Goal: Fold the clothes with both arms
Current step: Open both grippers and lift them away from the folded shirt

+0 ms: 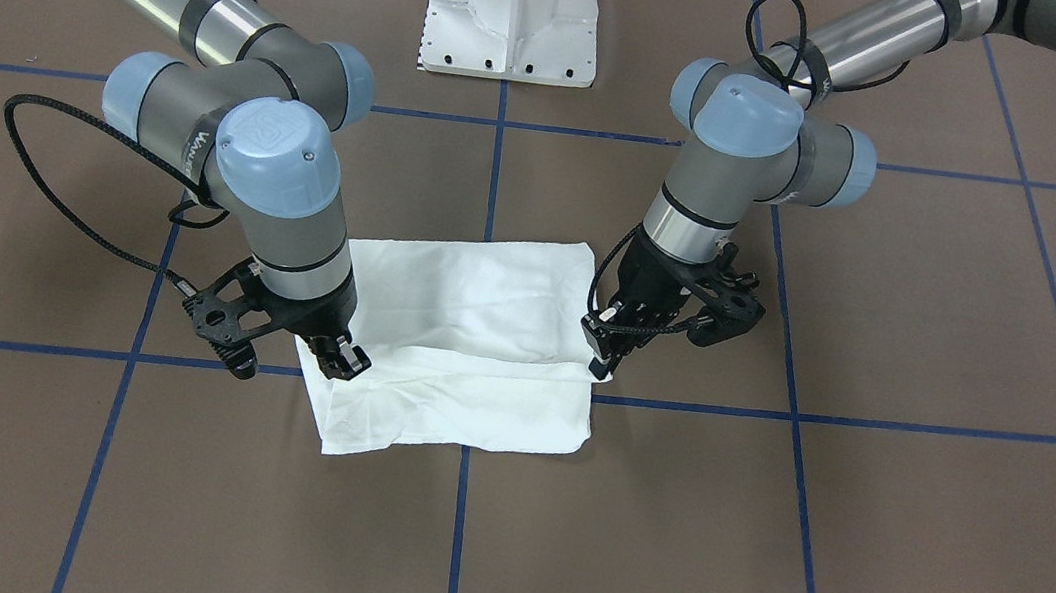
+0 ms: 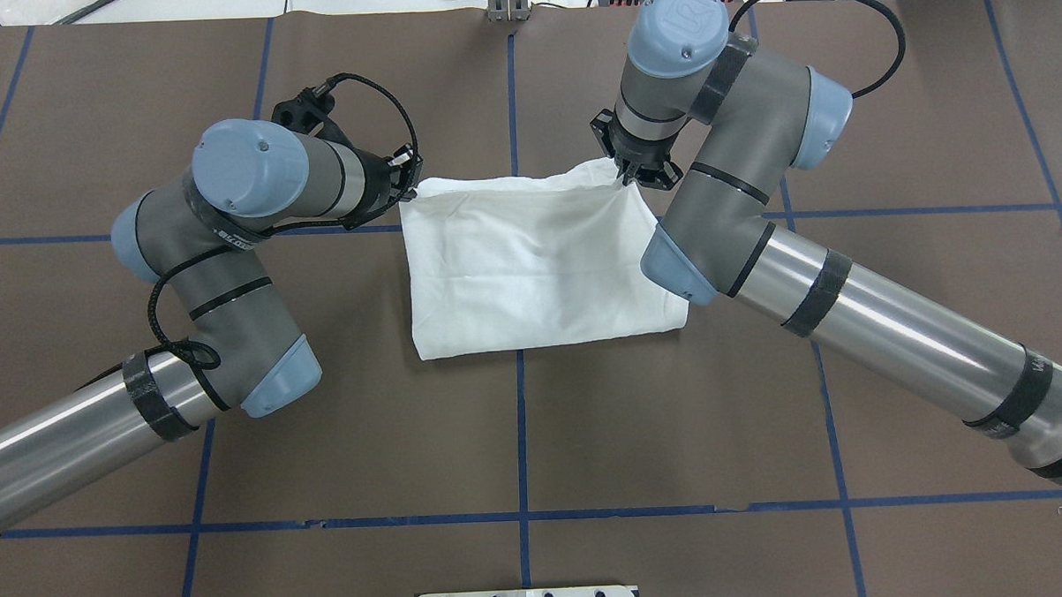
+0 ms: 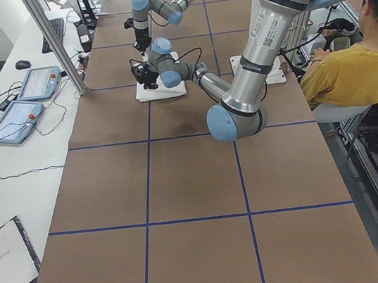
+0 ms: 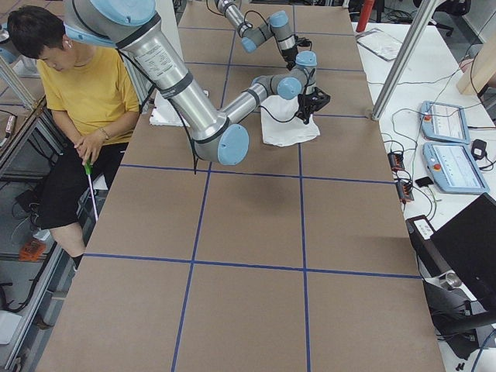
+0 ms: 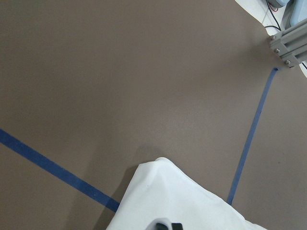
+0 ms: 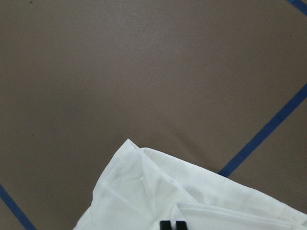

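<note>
Overhead exterior shows the brown table (image 2: 518, 440), gridded with blue tape. The left arm (image 2: 221, 283) and right arm (image 2: 758, 237) both reach to the far edge of the white shirt (image 2: 530, 263), which lies folded near the table's middle.

Only the side views take in a person (image 4: 85, 93) in a yellow top, seated on the robot's side of the table, and two tablets (image 3: 26, 102) on a white bench opposite. The front-facing view shows the white base (image 1: 512, 13) in part, and only there is the held edge seen raised over a lower layer that spreads toward that camera.

A round logo sits on the right arm's blue cap (image 2: 680, 24), and lettering runs down both wrists. Both are too small to read.

The left gripper (image 1: 601, 358) pinches one corner of the raised edge, and the right gripper (image 1: 341, 359) pinches the other. In the right wrist view the black fingertips (image 6: 166, 224) sit close together with cloth at them. In the left wrist view the fingertips (image 5: 163, 225) are cut off by the frame's bottom, with the shirt's corner just beyond.
</note>
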You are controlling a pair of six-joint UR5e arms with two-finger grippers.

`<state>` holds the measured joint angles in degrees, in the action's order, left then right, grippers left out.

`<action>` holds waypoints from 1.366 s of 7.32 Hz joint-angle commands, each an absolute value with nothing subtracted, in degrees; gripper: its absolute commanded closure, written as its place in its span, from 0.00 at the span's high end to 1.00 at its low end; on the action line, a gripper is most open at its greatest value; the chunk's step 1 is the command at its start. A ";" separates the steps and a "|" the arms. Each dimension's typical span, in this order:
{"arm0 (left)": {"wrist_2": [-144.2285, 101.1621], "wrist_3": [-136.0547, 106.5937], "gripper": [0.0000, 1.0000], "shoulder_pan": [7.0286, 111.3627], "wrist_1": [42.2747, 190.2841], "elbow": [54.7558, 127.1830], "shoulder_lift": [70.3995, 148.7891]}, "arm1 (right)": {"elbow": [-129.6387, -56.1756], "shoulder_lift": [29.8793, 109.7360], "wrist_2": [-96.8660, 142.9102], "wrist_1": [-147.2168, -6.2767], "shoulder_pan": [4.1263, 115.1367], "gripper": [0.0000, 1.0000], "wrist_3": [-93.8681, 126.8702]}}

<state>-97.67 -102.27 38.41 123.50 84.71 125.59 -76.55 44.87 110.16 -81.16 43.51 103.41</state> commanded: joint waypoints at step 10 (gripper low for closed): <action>-113.18 -70.59 1.00 50.61 126.86 89.51 115.44 | -82.59 59.11 121.87 -76.38 57.88 1.00 72.85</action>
<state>-109.69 -82.14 48.34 129.32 83.46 120.70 -78.14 53.59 118.15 -76.15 53.59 82.04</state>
